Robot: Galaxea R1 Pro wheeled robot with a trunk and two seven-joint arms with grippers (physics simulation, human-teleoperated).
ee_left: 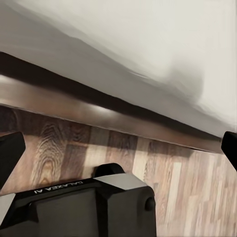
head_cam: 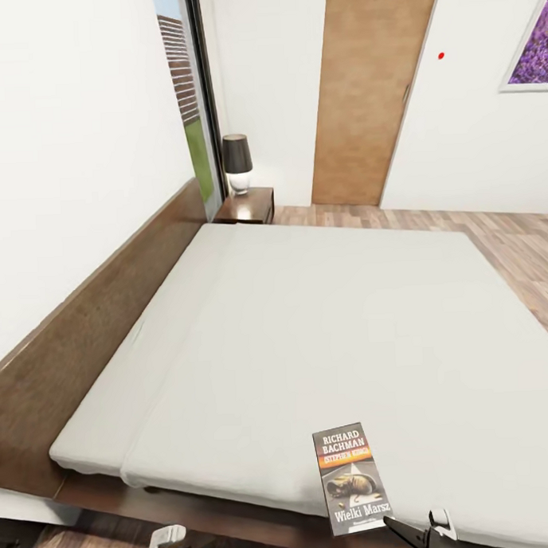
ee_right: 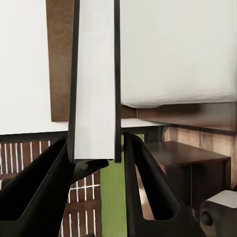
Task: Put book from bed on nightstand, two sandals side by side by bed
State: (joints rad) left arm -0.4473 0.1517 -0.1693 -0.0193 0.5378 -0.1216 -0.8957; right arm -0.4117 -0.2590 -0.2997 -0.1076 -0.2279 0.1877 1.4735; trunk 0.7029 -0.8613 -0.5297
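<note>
- Bedroom walls are white, with a tan door (head_cam: 373, 86), a purple picture (head_cam: 531, 47) and wood-plank floor (head_cam: 512, 248) beyond the bed (head_cam: 309, 336).
- Right gripper (ee_right: 96, 163) pinches the book (ee_right: 95, 79) edge-on between its dark fingers (ee_right: 143, 187); in the head view the book (head_cam: 352, 478) lies at the mattress's near edge, cover up.
- Left gripper (ee_left: 118, 148) is spread wide over the floor beside the bed frame (ee_left: 113, 116), holding nothing.
- A nightstand (head_cam: 245, 205) carrying a lamp (head_cam: 237, 162) stands at the bed's far corner by the headboard (head_cam: 92, 314).

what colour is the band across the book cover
Orange, running under the white author name on the dark cover of the book. It shows best in the head view.
</note>
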